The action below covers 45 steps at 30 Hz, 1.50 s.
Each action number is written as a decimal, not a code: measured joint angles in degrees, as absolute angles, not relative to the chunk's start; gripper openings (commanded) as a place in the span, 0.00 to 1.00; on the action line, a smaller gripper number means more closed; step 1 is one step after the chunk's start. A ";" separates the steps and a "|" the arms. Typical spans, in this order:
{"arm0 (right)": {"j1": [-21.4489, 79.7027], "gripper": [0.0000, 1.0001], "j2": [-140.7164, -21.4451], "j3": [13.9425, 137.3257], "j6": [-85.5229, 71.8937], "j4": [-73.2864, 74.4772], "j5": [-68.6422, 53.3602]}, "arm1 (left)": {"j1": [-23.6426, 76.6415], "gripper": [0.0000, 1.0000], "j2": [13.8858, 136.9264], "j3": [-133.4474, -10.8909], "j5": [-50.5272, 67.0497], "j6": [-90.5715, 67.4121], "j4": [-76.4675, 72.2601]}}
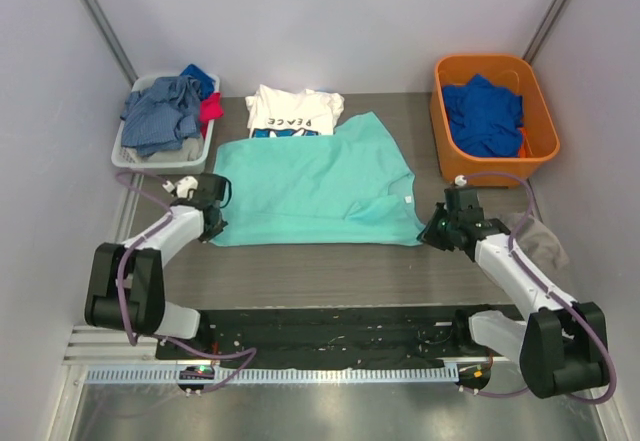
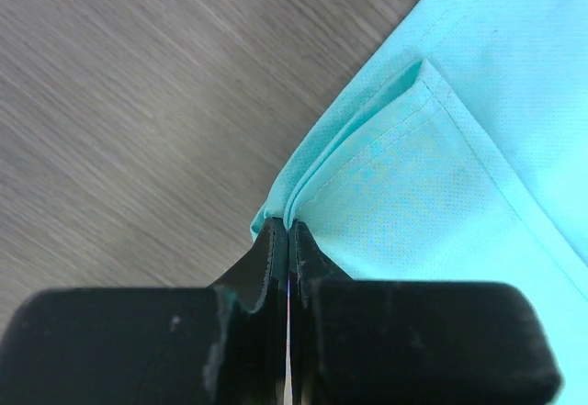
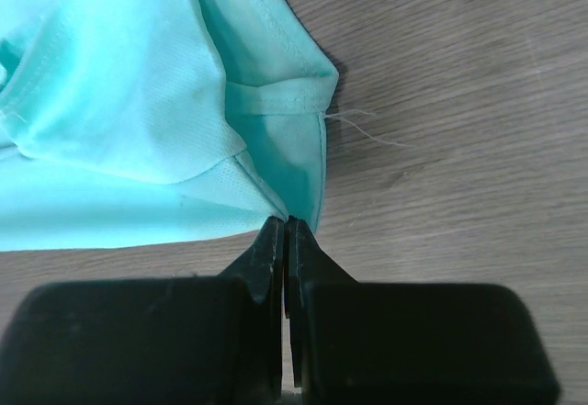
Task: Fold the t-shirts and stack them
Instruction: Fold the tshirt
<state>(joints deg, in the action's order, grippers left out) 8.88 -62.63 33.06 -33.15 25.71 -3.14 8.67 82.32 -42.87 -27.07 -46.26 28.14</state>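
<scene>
Spread flat: mint t-shirt (image 1: 310, 186), just nearside of white t-shirt (image 1: 293, 111), overlapping its edge. Pinched fully closed, left gripper (image 2: 287, 232) and right gripper (image 3: 285, 228) each hold one near corner, presumably to carry a fold.

Grey basket (image 1: 140, 164) of denim-blue clothes (image 1: 160, 113), orange bin (image 1: 438, 126) holding royal blue garment (image 1: 485, 116), wood-grain table (image 1: 330, 276)

At 6 o'clock the left gripper (image 2: 288, 240) is pinching the bunched corner of the mint-teal t-shirt (image 2: 441, 175), its jaws pressing together. The cloth is fanning out toward 1 to 4 o'clock, and the wood-grain table (image 2: 138, 102) is filling 8 to 12 o'clock.
</scene>
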 measured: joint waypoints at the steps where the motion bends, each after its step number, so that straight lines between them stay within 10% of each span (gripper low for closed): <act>1: 8.88 0.01 -61.71 33.34 -33.39 26.59 -2.85 | 8.67 0.00 81.17 -42.37 -26.85 -46.30 28.36; 45: 10.79 0.01 -40.86 34.68 -41.15 55.77 -2.74 | 8.67 0.00 65.54 -34.79 -20.78 -50.06 37.15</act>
